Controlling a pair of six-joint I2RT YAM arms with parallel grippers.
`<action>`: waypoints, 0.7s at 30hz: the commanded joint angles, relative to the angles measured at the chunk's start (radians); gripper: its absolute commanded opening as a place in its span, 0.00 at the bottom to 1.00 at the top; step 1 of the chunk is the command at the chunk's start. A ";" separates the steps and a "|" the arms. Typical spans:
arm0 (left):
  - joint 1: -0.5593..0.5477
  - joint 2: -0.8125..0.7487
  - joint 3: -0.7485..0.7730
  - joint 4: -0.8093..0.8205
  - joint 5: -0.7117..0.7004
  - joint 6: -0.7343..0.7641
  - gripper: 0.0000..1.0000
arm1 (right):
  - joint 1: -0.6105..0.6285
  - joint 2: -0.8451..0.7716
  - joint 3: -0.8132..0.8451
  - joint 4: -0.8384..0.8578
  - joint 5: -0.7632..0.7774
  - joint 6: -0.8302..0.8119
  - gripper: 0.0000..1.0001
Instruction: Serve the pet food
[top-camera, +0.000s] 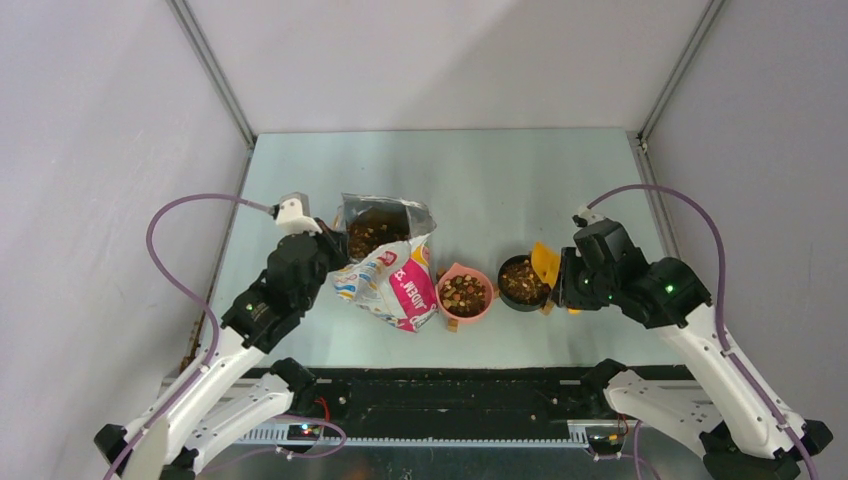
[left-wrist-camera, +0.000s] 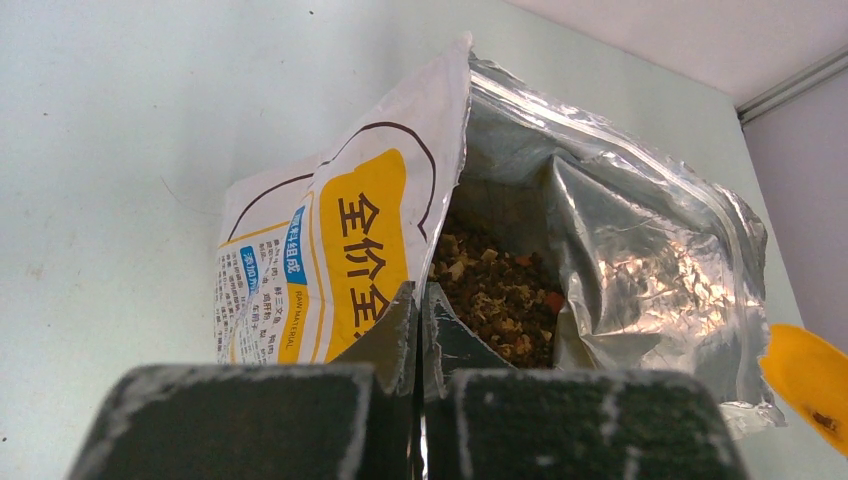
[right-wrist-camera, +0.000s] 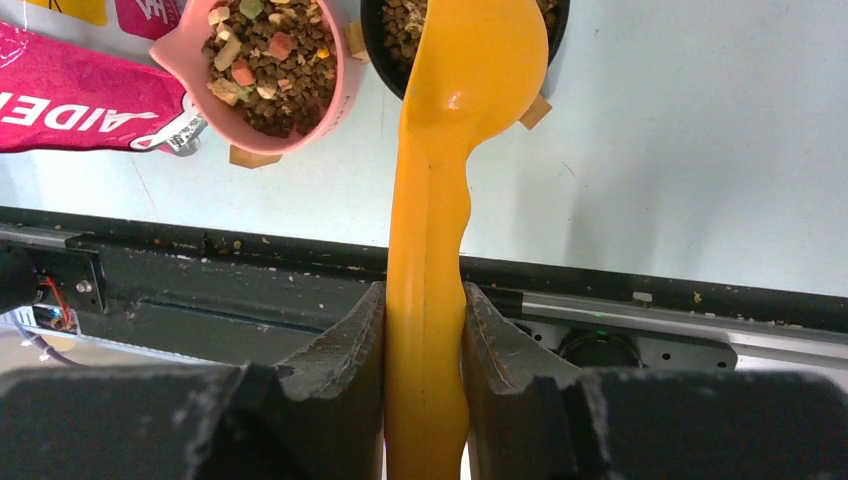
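Observation:
The pet food (top-camera: 372, 236) fills the open foil mouth of a white, yellow and pink bag (top-camera: 392, 285) lying left of centre. My left gripper (top-camera: 333, 252) is shut on the bag's left rim, and its fingertips (left-wrist-camera: 405, 310) pinch the edge beside the kibble (left-wrist-camera: 495, 290). More pet food lies in a pink bowl (top-camera: 484, 308) and a black bowl (top-camera: 505, 292) beside it. My right gripper (right-wrist-camera: 424, 300) is shut on the handle of a yellow scoop (right-wrist-camera: 478, 60). The scoop's head hangs over the black bowl (right-wrist-camera: 378, 45), right of the pink bowl (right-wrist-camera: 340, 100).
A black rail (top-camera: 440, 395) runs along the table's near edge, just below the bowls. Tan tabs (right-wrist-camera: 250, 157) stick out under both bowls. Grey walls close in the left, right and far sides. The bag's pink face (right-wrist-camera: 70, 100) lies left of the pink bowl.

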 joint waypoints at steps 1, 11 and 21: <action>0.002 -0.004 0.006 -0.036 -0.018 0.016 0.00 | -0.015 0.011 -0.005 0.038 -0.002 0.036 0.00; 0.002 -0.044 -0.004 -0.073 -0.029 -0.035 0.00 | -0.347 -0.200 -0.215 0.475 -0.325 0.156 0.00; 0.002 -0.067 -0.006 -0.139 -0.037 -0.089 0.00 | -0.821 -0.216 -0.551 0.883 -0.639 0.341 0.00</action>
